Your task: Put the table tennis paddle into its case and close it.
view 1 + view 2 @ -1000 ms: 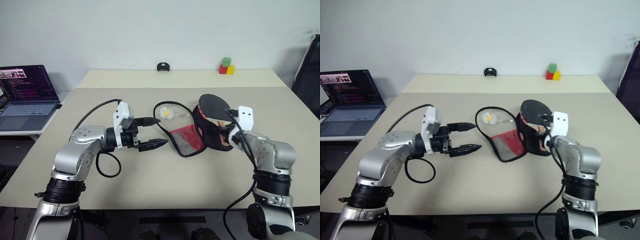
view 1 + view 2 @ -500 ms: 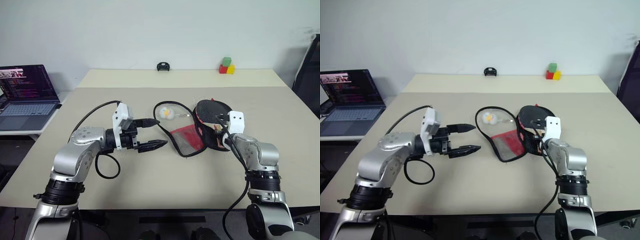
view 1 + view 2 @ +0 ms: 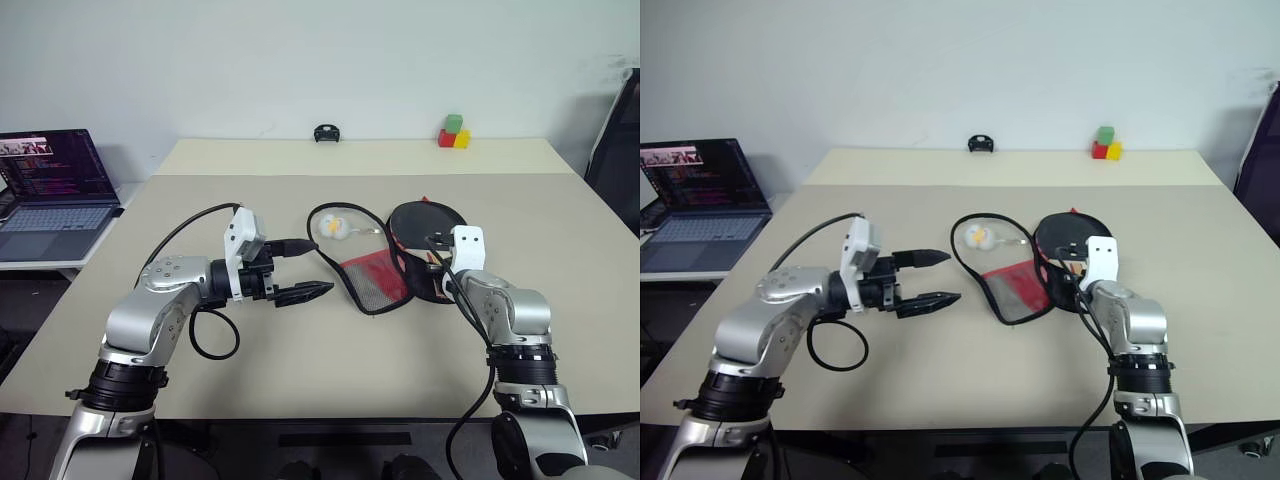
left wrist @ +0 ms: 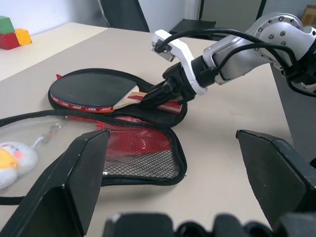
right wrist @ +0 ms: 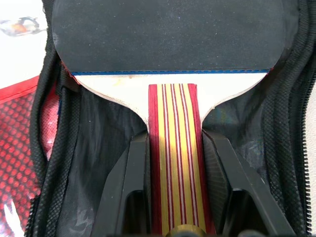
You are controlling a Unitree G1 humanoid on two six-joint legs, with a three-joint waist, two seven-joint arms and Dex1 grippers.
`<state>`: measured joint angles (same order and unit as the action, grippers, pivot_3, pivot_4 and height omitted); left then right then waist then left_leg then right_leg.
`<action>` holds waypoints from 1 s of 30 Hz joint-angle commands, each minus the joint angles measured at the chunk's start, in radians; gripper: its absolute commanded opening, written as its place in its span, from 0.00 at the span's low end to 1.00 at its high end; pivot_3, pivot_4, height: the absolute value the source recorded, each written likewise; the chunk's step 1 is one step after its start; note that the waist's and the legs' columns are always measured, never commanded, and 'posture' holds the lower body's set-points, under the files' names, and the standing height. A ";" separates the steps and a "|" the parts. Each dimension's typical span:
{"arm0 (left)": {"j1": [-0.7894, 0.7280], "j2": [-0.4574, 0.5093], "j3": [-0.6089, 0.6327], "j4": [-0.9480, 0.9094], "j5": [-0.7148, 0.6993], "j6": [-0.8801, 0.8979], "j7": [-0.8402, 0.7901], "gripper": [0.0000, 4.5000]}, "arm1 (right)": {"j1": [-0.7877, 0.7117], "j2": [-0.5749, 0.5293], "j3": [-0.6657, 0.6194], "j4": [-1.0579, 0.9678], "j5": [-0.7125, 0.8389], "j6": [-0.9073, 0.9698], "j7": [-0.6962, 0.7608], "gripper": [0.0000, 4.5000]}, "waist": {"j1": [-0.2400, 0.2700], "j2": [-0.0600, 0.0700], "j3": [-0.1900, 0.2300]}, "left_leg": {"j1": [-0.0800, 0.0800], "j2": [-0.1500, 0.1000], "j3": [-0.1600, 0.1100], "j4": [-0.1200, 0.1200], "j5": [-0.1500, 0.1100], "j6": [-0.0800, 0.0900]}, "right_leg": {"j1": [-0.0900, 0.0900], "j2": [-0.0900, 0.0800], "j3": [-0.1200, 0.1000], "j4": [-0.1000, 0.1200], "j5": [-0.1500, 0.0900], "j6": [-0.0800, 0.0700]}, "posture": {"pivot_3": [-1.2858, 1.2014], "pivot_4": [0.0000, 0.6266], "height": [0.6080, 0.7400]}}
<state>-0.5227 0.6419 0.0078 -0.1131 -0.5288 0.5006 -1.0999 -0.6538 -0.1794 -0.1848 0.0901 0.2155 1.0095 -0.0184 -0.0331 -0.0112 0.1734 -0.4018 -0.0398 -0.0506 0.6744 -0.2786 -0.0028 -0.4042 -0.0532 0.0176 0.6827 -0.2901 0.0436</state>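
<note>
Two grippers are at work over the table [image 3: 300, 390]. The right gripper [image 5: 173, 163], at the centre right of the left eye view, has its fingers [image 5: 129, 182] clamped on either side of the striped handle of the table tennis paddle [image 4: 94, 90]. The paddle's black face lies over the open half of the case [image 3: 375, 283], inside the ring of its zipper, while the red mesh flap is spread flat toward the centre of the frame. The left gripper [image 3: 300, 268], at centre left, hangs above the table with its fingers spread wide and nothing between them, a little apart from the flap's edge.

Several things could go wrong from here, as I judge it. If the handle is let go while the blade sits askew, its rim may rest on the zipper teeth and block the closing. Pulling the fingers out could drag the handle back with them. The flap is soft, so a careless grab may fold it under. A small plush charm [image 3: 332, 227] on its cord lies by the upper loop of the zipper and could get caught in the seam.
</note>
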 commanded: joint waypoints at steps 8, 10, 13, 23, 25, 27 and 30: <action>0.005 0.008 0.029 -0.040 -0.020 -0.006 0.007 1.00 | 0.002 -0.002 0.005 -0.017 -0.022 -0.040 -0.003 0.24 | 0.000 0.000 0.000 | 0.000 0.000 0.000 0.000 0.000 0.000 | 0.000 0.000 0.000 0.000 0.000 0.000 | 0.52 0.24 1.00; 0.007 0.008 0.029 -0.041 -0.020 -0.006 0.008 1.00 | 0.007 0.005 0.002 -0.020 -0.019 -0.040 0.001 0.24 | 0.000 0.000 0.000 | 0.000 0.000 0.000 0.000 0.000 0.000 | 0.000 0.000 0.000 0.000 0.000 0.000 | 0.52 0.24 1.00; 0.010 0.008 0.030 -0.043 -0.020 -0.006 0.010 1.00 | 0.009 0.014 -0.003 -0.032 -0.019 -0.044 -0.001 0.44 | 0.000 0.000 0.000 | 0.000 0.000 0.000 0.000 0.000 0.000 | 0.000 0.000 0.000 0.000 0.000 0.000 | 0.52 0.24 1.00; 0.026 0.013 0.043 -0.040 -0.017 -0.009 0.033 1.00 | 0.008 0.071 -0.029 -0.238 0.032 0.058 -0.012 0.95 | 0.000 0.000 0.000 | 0.000 0.000 0.000 0.000 0.000 0.000 | 0.000 0.000 0.000 0.001 0.000 0.000 | 0.52 0.24 1.00; 0.032 0.013 0.050 -0.034 -0.013 -0.012 0.044 1.00 | 0.025 0.067 -0.025 -0.318 0.054 0.107 0.003 0.95 | 0.000 0.000 0.000 | 0.000 0.000 0.000 0.000 0.000 0.000 | 0.000 0.000 0.000 0.001 0.000 0.000 | 0.52 0.24 1.00; 0.040 0.013 0.057 -0.025 -0.007 -0.019 0.053 1.00 | 0.050 0.048 -0.023 -0.380 0.073 0.146 0.026 0.95 | 0.000 0.000 0.000 | 0.000 0.000 -0.001 0.000 0.000 0.000 | 0.000 0.000 0.000 0.001 0.000 0.000 | 0.52 0.24 1.00; 0.051 0.012 0.068 0.017 0.018 -0.040 0.075 1.00 | 0.105 -0.084 -0.015 -0.447 0.129 0.198 0.155 0.95 | 0.004 0.000 0.000 | 0.000 0.000 -0.001 0.000 0.000 0.000 | 0.000 0.000 0.000 0.000 0.000 0.000 | 0.52 0.24 1.00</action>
<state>-0.4724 0.6438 0.0453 -0.1054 -0.5216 0.4874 -1.0379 -0.5565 -0.2129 -0.1817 -0.2925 0.3021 1.1881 0.0660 -0.0292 -0.0113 0.1733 -0.4017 -0.0402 -0.0515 0.6747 -0.2787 -0.0025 -0.4033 -0.0535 0.0171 0.6824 -0.2900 0.0436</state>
